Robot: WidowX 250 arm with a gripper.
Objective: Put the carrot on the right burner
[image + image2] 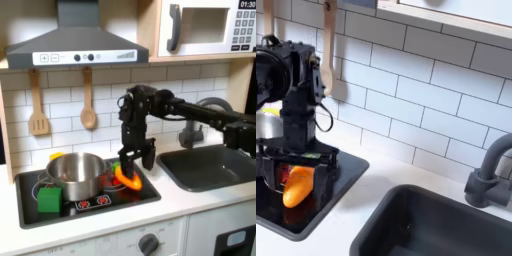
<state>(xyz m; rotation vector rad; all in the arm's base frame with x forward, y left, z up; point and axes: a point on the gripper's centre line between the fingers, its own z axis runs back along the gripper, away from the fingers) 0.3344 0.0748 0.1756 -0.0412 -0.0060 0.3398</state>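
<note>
A shiny pot (76,175) sat on the stove (140,190). A green cube (49,200) lay just beside it.

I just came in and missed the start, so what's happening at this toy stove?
A black robot arm is reaching down over the toy stovetop, its hand around an orange carrot. The carrot sits low over the burner on the first exterior view's right; whether it touches the surface I can't tell. A metal pot sits on the other burner, with a green cube in front of it. The sink beside the stove isn't involved.
</note>
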